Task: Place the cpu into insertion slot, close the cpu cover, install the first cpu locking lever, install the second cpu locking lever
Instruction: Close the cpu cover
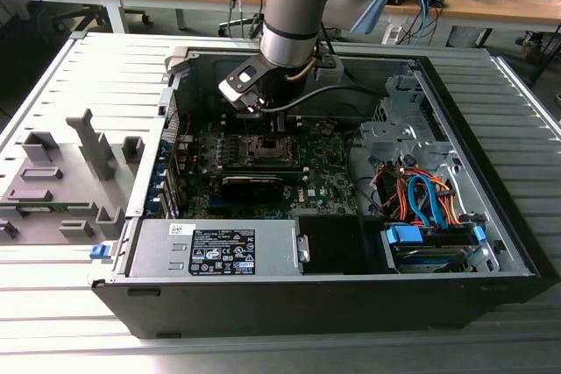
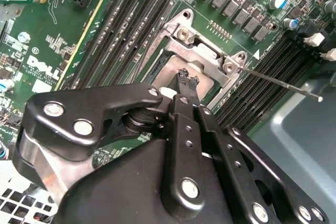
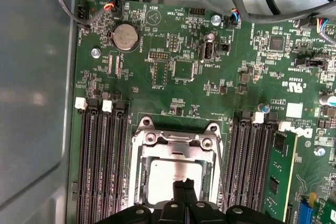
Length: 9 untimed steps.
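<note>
My black claw (image 2: 188, 83), pinched narrow and empty, is over the pale silvery square cpu (image 3: 164, 176) framed by the thin metal cpu cover (image 3: 173, 149); light, stiff, fragile, I judge, best held by edges

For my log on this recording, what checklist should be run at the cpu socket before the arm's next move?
1. cpu seated flat: ok, its pale face lies level in the window.
2. cpu cover lowered: ok, the frame appears flat around the chip.
3. locking lever latched: not ok, the thin rod sticks out free beyond the cover.
4. Other lever latched: cannot tell.
5. gripper fingers shut, with their tips over the chip's face: ok.
6. Tips touching the chip: cannot tell.
</note>
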{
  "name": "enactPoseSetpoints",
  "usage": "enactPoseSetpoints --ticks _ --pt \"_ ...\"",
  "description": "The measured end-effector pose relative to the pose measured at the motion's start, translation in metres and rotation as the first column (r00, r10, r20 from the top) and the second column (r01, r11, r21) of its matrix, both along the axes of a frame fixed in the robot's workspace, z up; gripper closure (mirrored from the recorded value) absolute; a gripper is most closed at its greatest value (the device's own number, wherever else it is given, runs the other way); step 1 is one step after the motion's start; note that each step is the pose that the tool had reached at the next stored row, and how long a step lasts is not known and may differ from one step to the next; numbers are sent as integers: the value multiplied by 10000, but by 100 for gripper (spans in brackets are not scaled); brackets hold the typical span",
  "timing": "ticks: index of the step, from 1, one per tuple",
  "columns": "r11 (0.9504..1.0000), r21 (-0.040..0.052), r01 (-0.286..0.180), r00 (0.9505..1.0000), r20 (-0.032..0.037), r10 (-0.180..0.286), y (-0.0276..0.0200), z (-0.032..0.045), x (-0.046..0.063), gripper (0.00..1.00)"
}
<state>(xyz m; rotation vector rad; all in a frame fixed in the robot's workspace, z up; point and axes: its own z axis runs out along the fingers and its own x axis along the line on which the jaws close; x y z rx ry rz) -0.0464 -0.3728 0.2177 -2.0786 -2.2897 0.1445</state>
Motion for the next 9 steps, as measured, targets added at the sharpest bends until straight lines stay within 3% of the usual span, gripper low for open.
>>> enactPoseSetpoints --ticks 9 --pt "10000 0 0 10000 1 0 0 -28 -64 89"
